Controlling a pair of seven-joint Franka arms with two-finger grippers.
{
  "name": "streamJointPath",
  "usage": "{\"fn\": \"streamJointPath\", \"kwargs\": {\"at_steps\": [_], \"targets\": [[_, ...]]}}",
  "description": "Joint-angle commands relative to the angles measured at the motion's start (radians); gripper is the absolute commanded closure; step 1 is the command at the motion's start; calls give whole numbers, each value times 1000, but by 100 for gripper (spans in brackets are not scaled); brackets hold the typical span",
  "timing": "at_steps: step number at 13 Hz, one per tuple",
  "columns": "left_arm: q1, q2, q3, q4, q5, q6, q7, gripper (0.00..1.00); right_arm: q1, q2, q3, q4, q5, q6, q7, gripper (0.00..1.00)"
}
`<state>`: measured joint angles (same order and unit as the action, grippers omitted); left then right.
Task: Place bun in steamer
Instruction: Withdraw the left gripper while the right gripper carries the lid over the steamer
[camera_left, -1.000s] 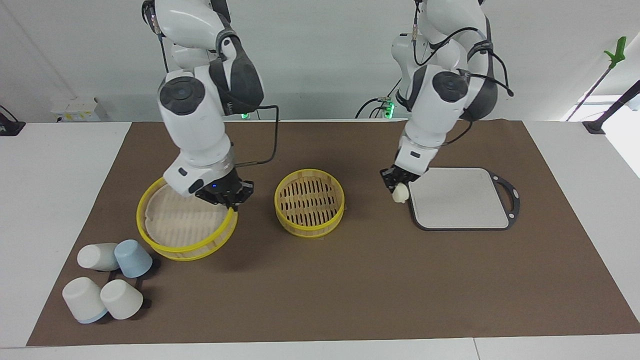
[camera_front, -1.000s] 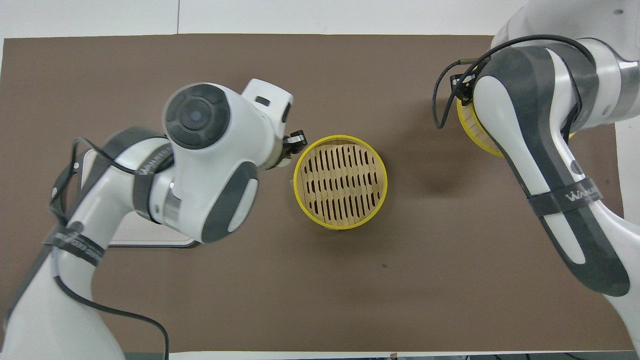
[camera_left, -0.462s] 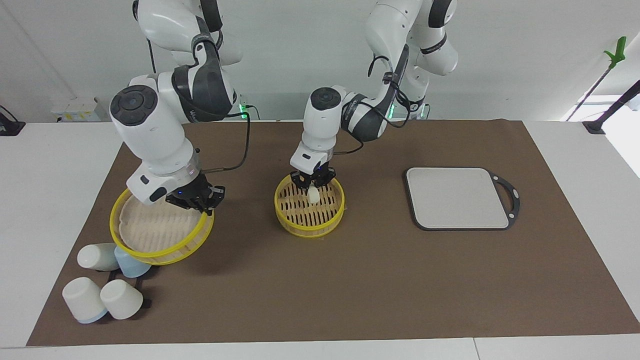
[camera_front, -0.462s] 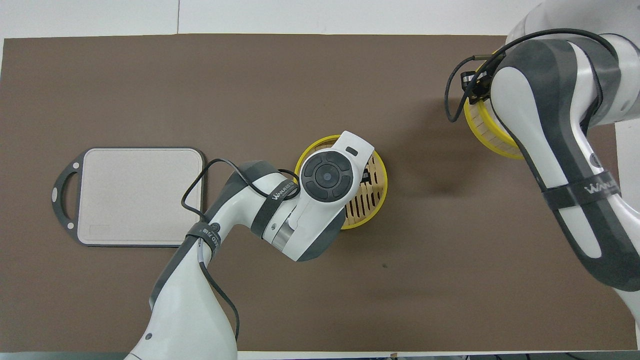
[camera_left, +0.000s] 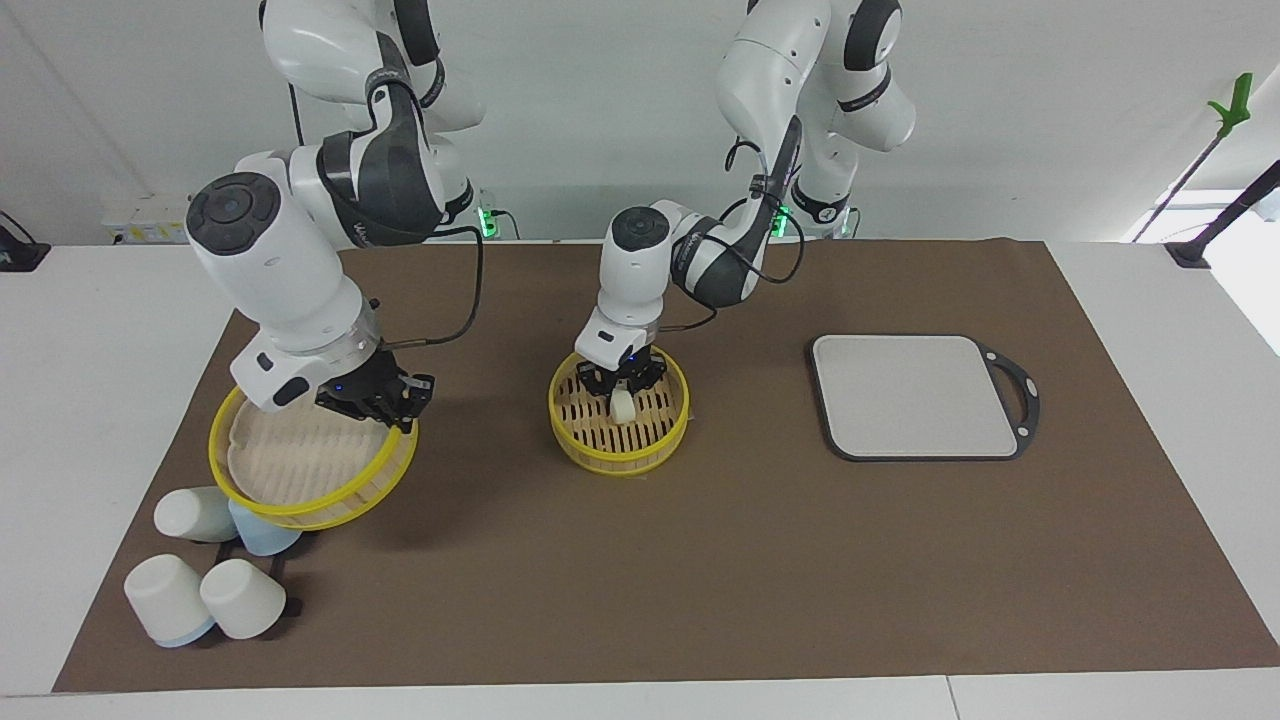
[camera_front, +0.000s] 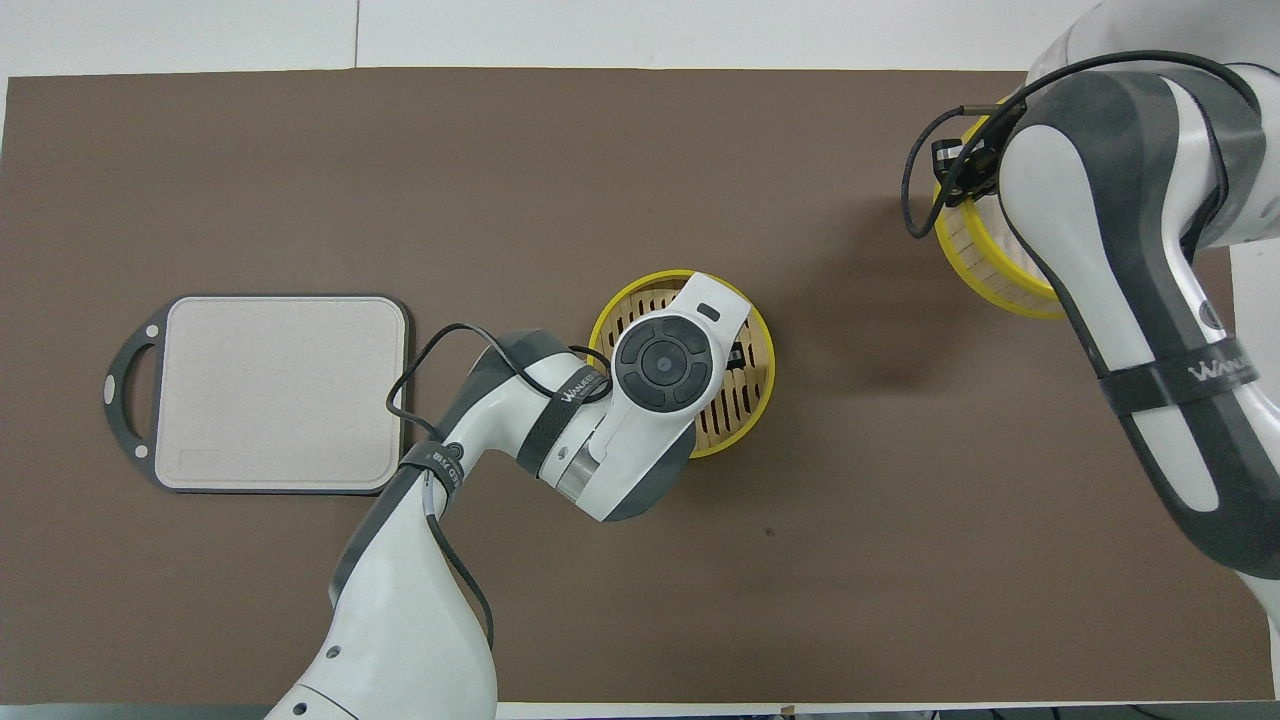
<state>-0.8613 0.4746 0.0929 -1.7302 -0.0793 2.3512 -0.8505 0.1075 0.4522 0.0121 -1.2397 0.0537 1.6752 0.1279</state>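
Note:
The yellow steamer (camera_left: 575, 425) stands mid-table on the brown mat. My left gripper (camera_left: 622, 388) reaches down into it and is opening to let go of the cream-white bun (camera_left: 623, 404), which is low inside the basket, at or just above the slats. In the overhead view the left arm covers the bun and much of the steamer (camera_front: 750, 395). My right gripper (camera_left: 385, 405) is shut on the rim of the steamer lid (camera_left: 290, 460) and holds it tilted in the air over the cups. The lid (camera_front: 985, 270) is partly hidden under the right arm in the overhead view.
Several white and pale-blue cups (camera_left: 240, 598) lie at the right arm's end of the mat, two of them partly under the raised lid. A grey board (camera_left: 915, 395) with a dark handle lies at the left arm's end; it also shows in the overhead view (camera_front: 270, 390).
My left gripper carried the bun from beside the grey board to the steamer and lowered it inside. My right gripper moved the lid slightly toward the right arm's end, over the cups.

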Motion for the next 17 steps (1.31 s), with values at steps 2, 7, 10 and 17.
{"fn": "streamJointPath", "kwargs": {"at_steps": [2, 7, 10, 17], "targets": [[-4, -45, 19, -20, 16, -36, -4, 0, 7, -15, 14, -12, 18, 18, 22, 100], [206, -270, 19, -14, 15, -352, 111, 0, 138, -30, 14, -44, 15, 75, 243, 100], [364, -372, 28, -11, 15, -507, 316, 0, 286, -40, 12, -69, 0, 130, 486, 100], [668, -540, 30, -6, 55, -733, 787, 0, 529, 20, 9, -130, -71, 266, 731, 100]]}}
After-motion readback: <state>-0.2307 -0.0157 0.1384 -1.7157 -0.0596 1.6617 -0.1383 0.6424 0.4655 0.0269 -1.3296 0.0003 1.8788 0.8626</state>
